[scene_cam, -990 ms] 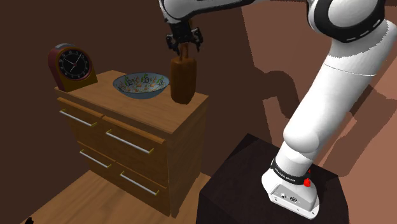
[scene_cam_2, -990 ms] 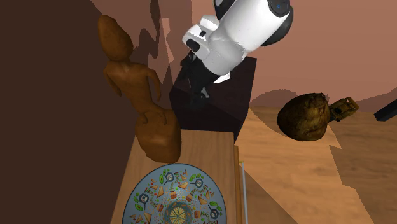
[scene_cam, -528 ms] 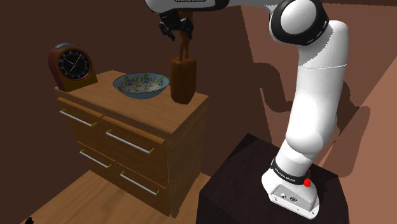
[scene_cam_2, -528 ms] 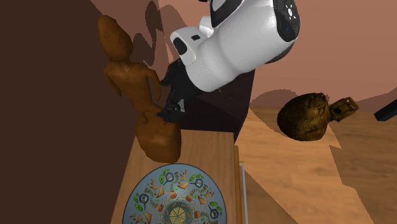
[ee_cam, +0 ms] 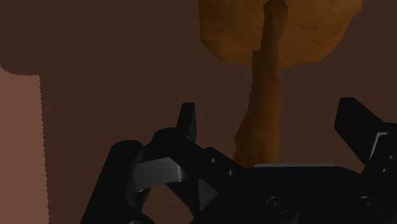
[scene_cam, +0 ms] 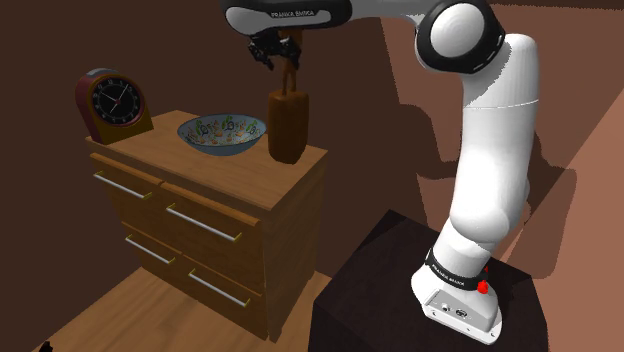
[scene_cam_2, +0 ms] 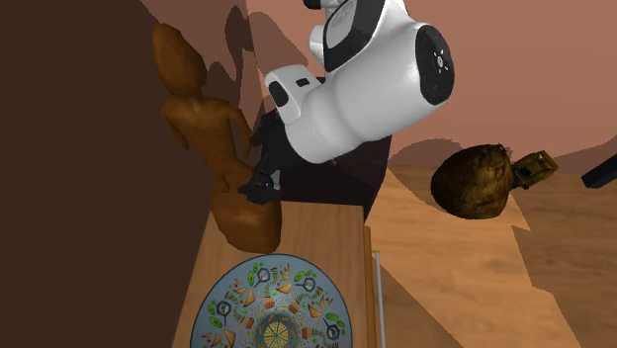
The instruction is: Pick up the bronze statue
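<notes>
The brown statue (scene_cam: 287,126) stands upright on the right end of a wooden dresser (scene_cam: 210,215); it has a broad base and a slim upper figure. In the second exterior view the statue (scene_cam_2: 212,135) rises against the dark wall. My black gripper (scene_cam: 276,52) hangs at the statue's middle, reaching in sideways. In the second exterior view the gripper (scene_cam_2: 259,180) sits close beside the statue's lower body. In the wrist view the gripper (ee_cam: 270,122) is open. The statue's slim part (ee_cam: 262,95) lies between the fingers (ee_cam: 186,121), which do not touch it.
A patterned bowl (scene_cam: 222,133) sits beside the statue and a red clock (scene_cam: 110,104) at the dresser's far left. The dark wall stands right behind the dresser. A dark lumpy object (scene_cam_2: 476,181) lies on the floor. My stand (scene_cam: 420,300) is at the lower right.
The arm has swung towards the shoulder view's left and its lower half stands more upright. The gripper moved closer to the statue and now comes at it from the side.
</notes>
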### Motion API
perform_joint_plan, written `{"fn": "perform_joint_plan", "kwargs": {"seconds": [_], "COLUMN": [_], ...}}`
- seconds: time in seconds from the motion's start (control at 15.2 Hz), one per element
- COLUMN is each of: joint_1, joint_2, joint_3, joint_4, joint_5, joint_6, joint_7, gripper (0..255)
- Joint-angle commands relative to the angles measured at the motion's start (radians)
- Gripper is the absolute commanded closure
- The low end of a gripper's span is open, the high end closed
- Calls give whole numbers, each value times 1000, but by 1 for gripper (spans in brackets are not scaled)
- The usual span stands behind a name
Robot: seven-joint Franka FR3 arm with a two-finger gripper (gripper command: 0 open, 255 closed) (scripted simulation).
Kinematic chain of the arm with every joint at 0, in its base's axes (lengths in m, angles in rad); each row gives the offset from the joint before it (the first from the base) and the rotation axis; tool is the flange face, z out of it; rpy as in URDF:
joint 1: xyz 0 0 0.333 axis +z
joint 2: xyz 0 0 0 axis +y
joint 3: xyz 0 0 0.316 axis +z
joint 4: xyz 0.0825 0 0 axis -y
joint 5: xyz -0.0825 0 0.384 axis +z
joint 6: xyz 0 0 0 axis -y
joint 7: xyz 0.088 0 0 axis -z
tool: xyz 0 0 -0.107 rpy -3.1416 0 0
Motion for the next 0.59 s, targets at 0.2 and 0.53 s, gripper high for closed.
{"fn": "perform_joint_plan", "kwargs": {"seconds": [0.2,0.53], "joint_1": [-5,-6], "joint_2": [-8,-10], "joint_3": [1,1], "joint_4": [-28,-30], "joint_5": [5,6], "joint_6": [16,17], "joint_7": [13,13], "gripper": [255,255]}}
